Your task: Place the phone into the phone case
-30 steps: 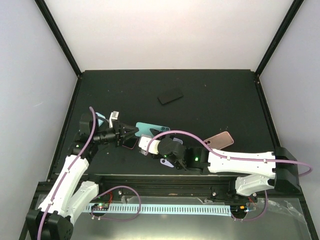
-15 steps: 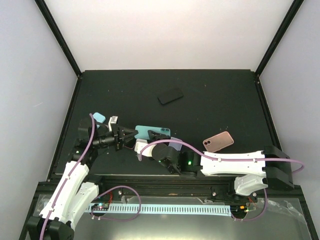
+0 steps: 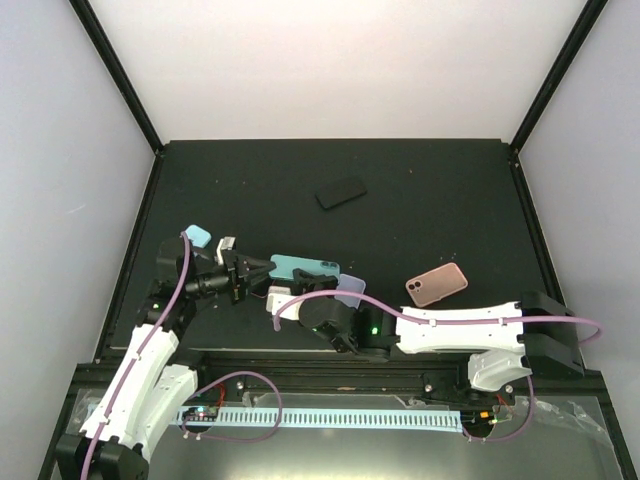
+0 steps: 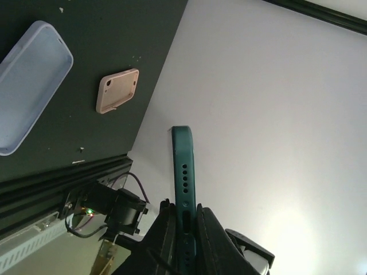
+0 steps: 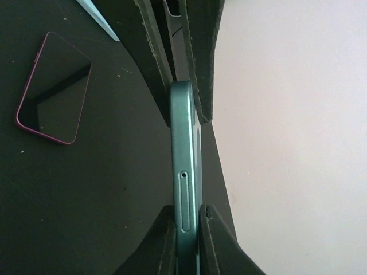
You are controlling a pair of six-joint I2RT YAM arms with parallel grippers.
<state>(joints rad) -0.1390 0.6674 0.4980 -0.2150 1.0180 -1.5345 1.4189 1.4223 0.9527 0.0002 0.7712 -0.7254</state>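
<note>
Both the left hand (image 4: 185, 226) and the right hand (image 5: 186, 232) clamp the teal phone (image 3: 305, 267). Since a second ago the right arm (image 3: 460, 322) slid leftward, beside the lilac case (image 3: 348, 291).

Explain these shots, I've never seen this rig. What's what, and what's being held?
Two robot arms are bolted at the near edge of a dark table. The wide picture comes from a fixed camera above and behind them. The other two come from a camera on each wrist, looking along that arm's own fingers.

The left gripper and the right gripper are both shut on one teal phone, which the wrist views show edge-on.

Lying on the table are a black phone, a pink phone or case (I cannot tell which), an empty lavender case, a dark-screened phone with a magenta rim, and a small light-blue item at the left.
</note>
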